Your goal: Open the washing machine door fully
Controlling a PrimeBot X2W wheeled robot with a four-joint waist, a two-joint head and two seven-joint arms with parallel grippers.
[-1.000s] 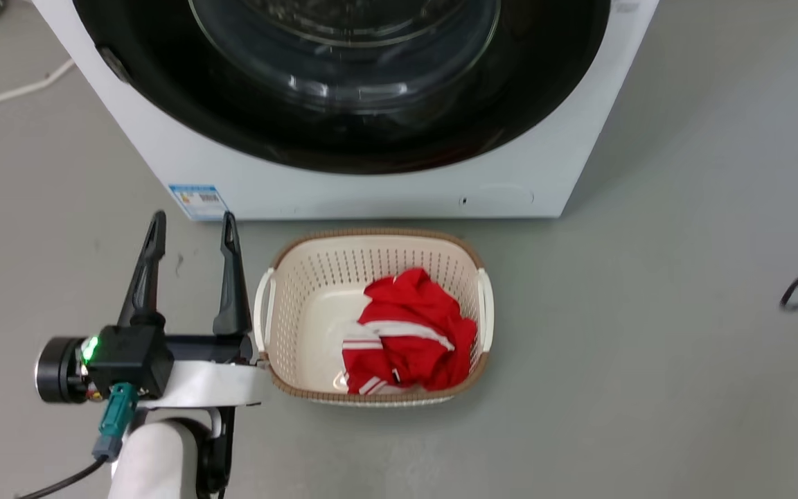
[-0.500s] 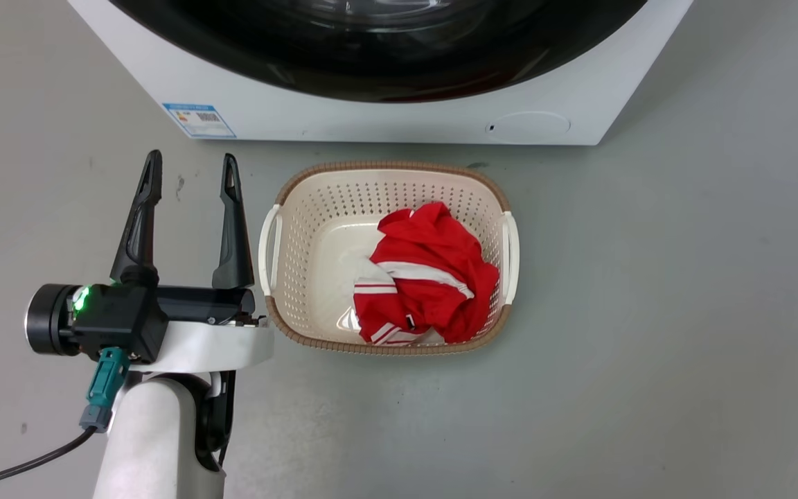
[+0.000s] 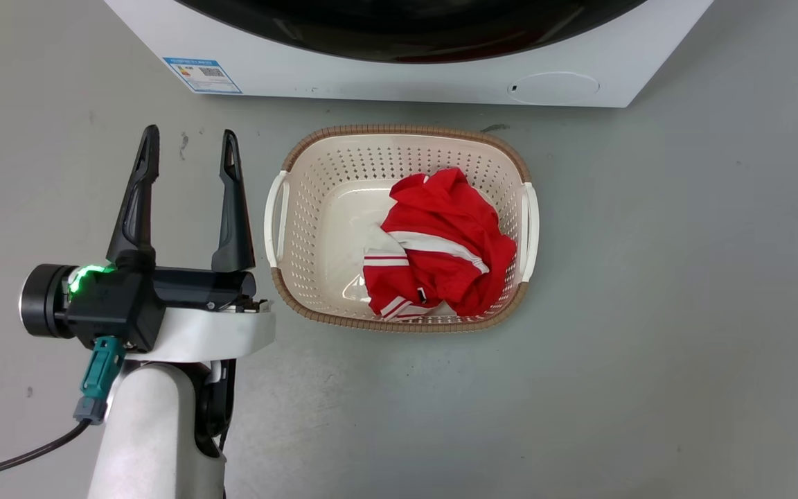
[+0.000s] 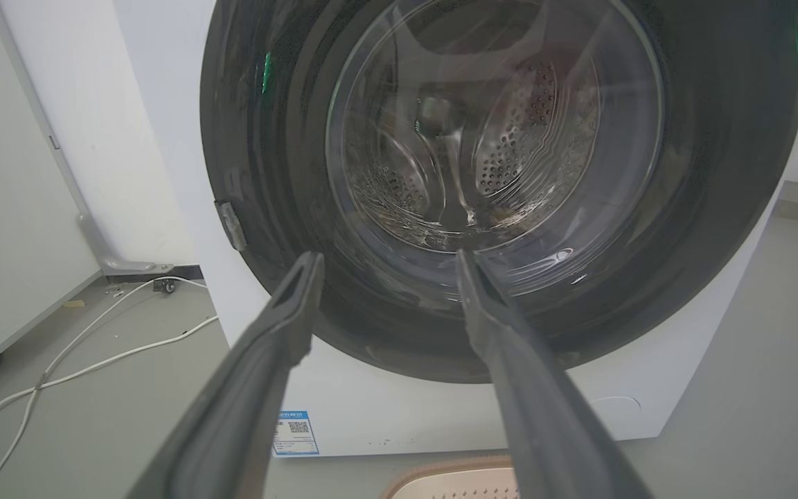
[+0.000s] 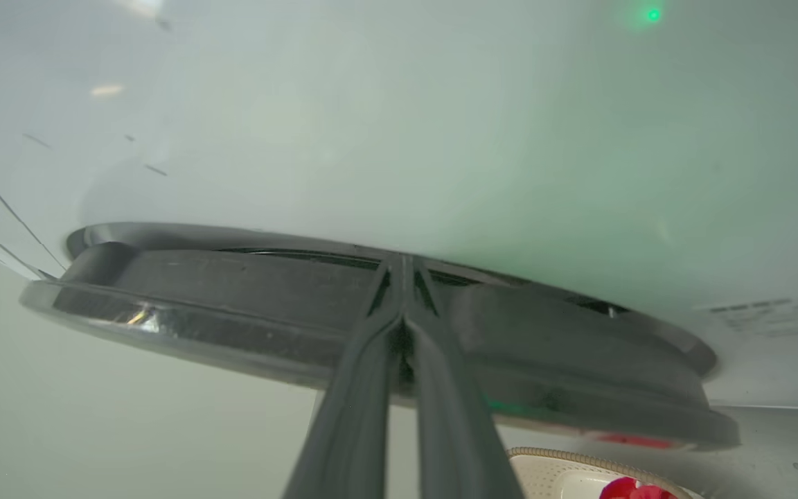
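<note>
Carefully, pull the stiff, likely slippery washing machine door (image 5: 233,291) by its rim, beside your clenched right gripper (image 5: 402,262); left gripper (image 3: 189,135) gapes

Smooth grey floor (image 3: 683,312), marked by a few dark scuffs, spreads on every side. At the far left stands a white wall (image 4: 143,138), and white cables (image 4: 101,346) trail over the floor near it.

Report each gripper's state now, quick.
Left gripper: open, holding nothing.
Right gripper: shut, tips at the washing machine door rim, nothing visibly gripped.
</note>
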